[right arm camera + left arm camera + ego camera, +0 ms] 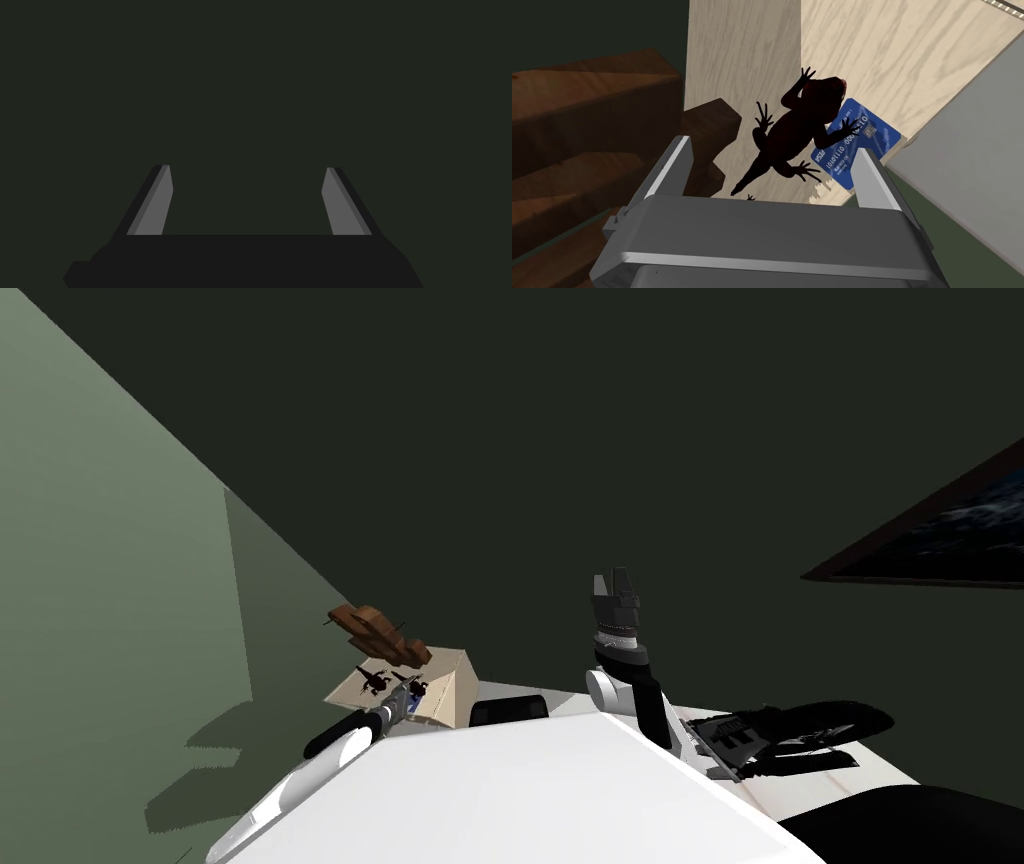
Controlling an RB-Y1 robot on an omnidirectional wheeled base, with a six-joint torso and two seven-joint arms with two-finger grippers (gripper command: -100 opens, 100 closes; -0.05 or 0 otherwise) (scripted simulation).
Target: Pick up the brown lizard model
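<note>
brown lizard (792, 135) touching blue card (873, 134), left gripper (772, 146) spread

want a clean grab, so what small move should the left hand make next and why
Probably ease the left hand forward a little. Its fingers stand open, but the lizard lies mostly beyond their tips, only its tail and hind legs between them, resting partly on a blue card. Closing now would likely pinch just its rear.

dark lizard (792, 135), seemingly flat on wood (742, 50)
</note>
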